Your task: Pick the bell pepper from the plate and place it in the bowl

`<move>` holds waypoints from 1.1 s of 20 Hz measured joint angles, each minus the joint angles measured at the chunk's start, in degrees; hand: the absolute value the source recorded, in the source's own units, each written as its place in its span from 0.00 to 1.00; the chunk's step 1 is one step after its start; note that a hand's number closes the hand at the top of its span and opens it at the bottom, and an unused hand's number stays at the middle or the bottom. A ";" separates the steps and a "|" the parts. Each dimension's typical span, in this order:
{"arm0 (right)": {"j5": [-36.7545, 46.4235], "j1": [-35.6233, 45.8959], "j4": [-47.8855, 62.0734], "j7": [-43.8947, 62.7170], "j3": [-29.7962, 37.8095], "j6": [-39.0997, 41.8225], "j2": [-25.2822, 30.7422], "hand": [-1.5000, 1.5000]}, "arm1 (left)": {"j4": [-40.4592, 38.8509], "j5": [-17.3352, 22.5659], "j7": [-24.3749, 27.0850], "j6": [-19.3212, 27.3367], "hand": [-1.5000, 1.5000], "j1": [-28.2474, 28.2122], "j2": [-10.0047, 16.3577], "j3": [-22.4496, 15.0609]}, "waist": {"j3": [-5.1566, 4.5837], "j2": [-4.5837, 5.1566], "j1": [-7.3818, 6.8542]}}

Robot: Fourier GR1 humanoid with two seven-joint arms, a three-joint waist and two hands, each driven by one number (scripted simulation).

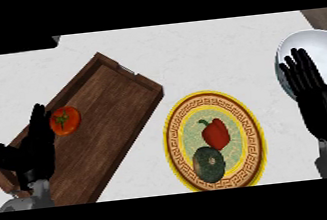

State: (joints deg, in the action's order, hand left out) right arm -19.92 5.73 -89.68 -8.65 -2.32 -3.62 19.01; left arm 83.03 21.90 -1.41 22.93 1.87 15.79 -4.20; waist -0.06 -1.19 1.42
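The counter (211, 41) under me is white with faint grey veining and fills most of the view; darker ground shows past its corners at the upper left and upper right. The red bell pepper (215, 132) lies on a yellow, key-patterned plate (209, 93) at the lower centre, just above a dark green round vegetable (209, 163) that shares the plate. The pale bowl (324, 45) sits at the right edge, well apart from the plate. My right hand (320, 100) is open with straight fingers, holding nothing, its fingertips over the bowl's near rim. My left hand (31, 151) is also open and empty at the lower left, over a slanted wooden tray (111, 112), fingertips beside a tomato (65, 120).
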 measured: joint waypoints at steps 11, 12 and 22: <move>-5.49 14.56 14.10 -4.59 -5.13 26.87 4.34 0.00 | 3.22 -11.67 0.53 -2.93 0.50 10.11 8.70 -6.29 | 0.56 2.57 -5.30; -6.53 15.47 16.10 -6.15 -4.89 30.40 4.89 0.00 | 3.54 -12.50 0.16 -2.79 0.50 10.67 8.85 -6.92 | 0.58 2.63 -5.34; 4.53 26.50 23.93 -17.39 -7.02 45.53 15.70 0.00 | 4.60 -15.44 -3.86 -2.96 0.50 13.89 10.10 -8.48 | 0.39 2.31 -5.01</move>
State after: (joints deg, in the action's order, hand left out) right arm -15.39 32.23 -65.75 -26.04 -9.34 41.91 34.71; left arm 87.62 6.46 -5.27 19.97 15.75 25.89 -12.69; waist 0.34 1.12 -3.59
